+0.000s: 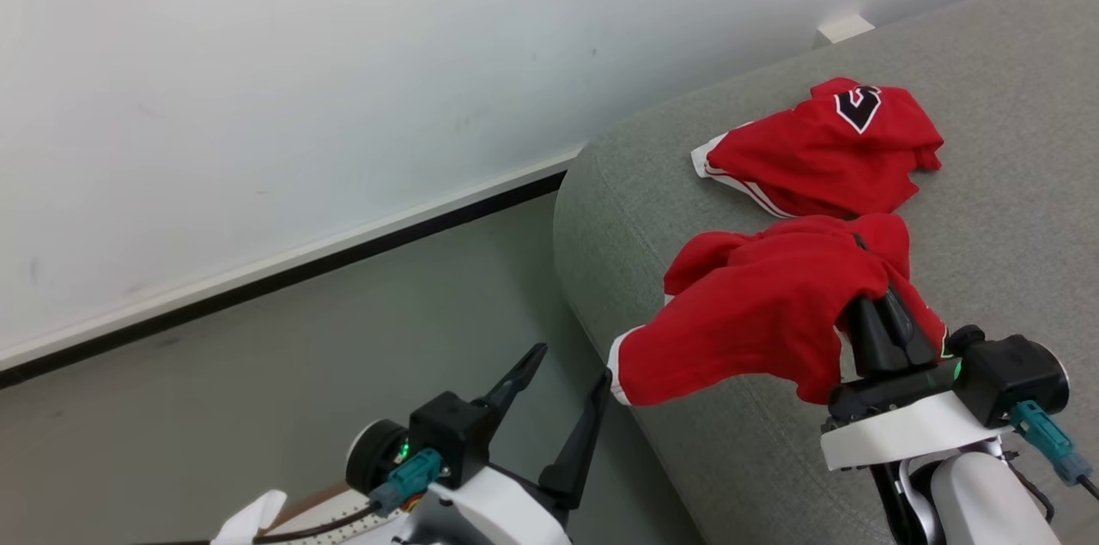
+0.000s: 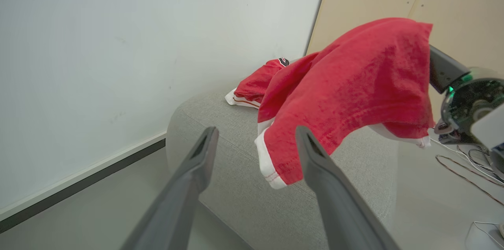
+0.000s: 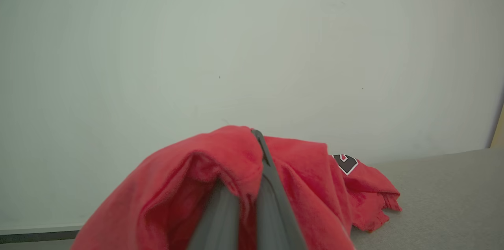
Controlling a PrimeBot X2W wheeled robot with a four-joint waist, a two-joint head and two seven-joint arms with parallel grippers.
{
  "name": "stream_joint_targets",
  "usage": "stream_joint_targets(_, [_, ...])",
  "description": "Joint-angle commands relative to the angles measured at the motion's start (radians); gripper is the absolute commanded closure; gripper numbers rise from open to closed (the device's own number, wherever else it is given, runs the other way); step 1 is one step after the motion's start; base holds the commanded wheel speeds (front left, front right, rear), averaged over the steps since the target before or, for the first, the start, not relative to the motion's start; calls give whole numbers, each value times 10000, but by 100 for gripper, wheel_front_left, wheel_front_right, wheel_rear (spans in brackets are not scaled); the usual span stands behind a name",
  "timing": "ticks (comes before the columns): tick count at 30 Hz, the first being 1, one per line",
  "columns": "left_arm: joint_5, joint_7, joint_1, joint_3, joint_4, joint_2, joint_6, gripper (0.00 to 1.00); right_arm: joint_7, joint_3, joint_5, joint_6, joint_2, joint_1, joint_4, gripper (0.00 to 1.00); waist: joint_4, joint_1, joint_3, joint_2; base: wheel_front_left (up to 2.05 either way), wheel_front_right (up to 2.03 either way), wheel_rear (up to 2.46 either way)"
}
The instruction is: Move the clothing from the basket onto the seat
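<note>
A red garment (image 1: 755, 322) of the clothing hangs draped over the right gripper (image 1: 889, 317), whose two fingers are pressed together with a fold of the fabric pinched between them; the grip sits near the middle of the piece, so both ends droop freely. The garment is at lower centre-right of the head view, above the near part of the seat (image 1: 1013, 210) and not yet laid on it. Its white-trimmed hem hangs just past the seat's rounded edge. A second red garment (image 1: 824, 150), bearing the emblem, lies crumpled on the seat toward the upper right, just beyond the held piece. Releasing too close to the edge would probably let the hem drag the cloth to the floor (image 1: 343, 339), so a release farther onto the seat appears safer. Bare grey upholstery remains to the right and in the foreground. The left gripper (image 1: 571, 360), at lower centre, has its fingers spread wide and carries nothing, standing clear over the floor near the wall (image 1: 258, 99).
</note>
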State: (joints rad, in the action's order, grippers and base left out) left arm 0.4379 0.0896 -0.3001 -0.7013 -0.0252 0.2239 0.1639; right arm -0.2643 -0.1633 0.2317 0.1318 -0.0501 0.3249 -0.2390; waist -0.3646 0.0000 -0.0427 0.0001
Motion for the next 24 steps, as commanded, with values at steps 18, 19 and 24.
stream_joint_targets(18, [-861, -501, -2624, -280, 171, -142, -503, 0, 1, 1641, -111, -23, -809, 2131, 551, 100, 1102, 0, -3262, -1, 0, 0, 0])
stream_joint_targets(19, [-905, -492, -2846, -263, 140, -171, -552, 0, -1, 1709, -127, -23, -942, 2391, 515, 100, 1173, 0, -3455, -1, 0, 0, 0])
stream_joint_targets(24, [-1086, -554, -3890, -227, 12, -307, -761, 0, 1, 2086, -326, -25, -1856, 3848, 191, 100, 1477, 0, -4450, -1, 0, 0, 0])
